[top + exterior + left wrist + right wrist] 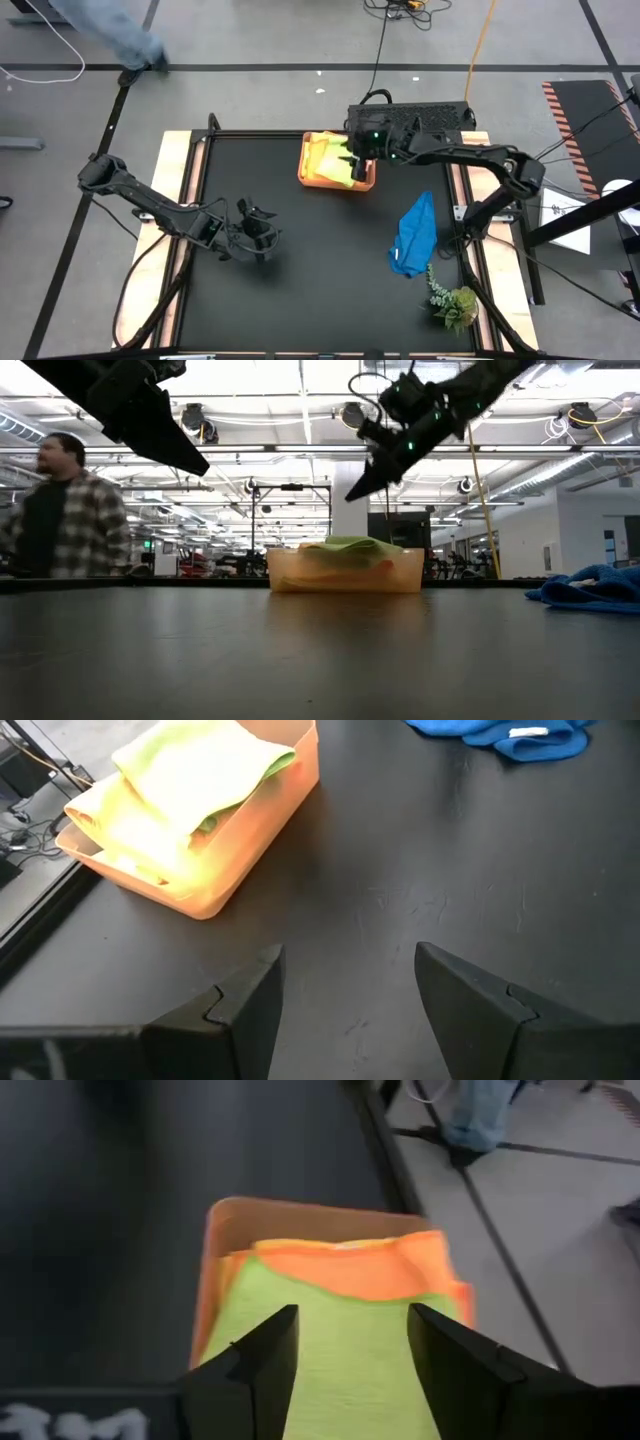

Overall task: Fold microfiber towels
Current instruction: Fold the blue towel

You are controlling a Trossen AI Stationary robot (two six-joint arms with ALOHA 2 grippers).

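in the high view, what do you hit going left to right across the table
left end effector → tray of folded towels, with the right end effector hovering over its right part → blue towel → plant sprig

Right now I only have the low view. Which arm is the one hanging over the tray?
Observer: The right gripper; from above, the right arm reaches across to the tray at the table's far edge.
Operator: Fingers open or shut?
Observer: Open, per its wrist view, with nothing between them; the lime green towel lies right below.
Operator: What's under the green one?
Observer: An orange towel, showing past its edge inside the tray.
Operator: Where's the left gripper?
Observer: The left gripper is open over bare mat, left of centre, well clear of the crumpled blue towel.
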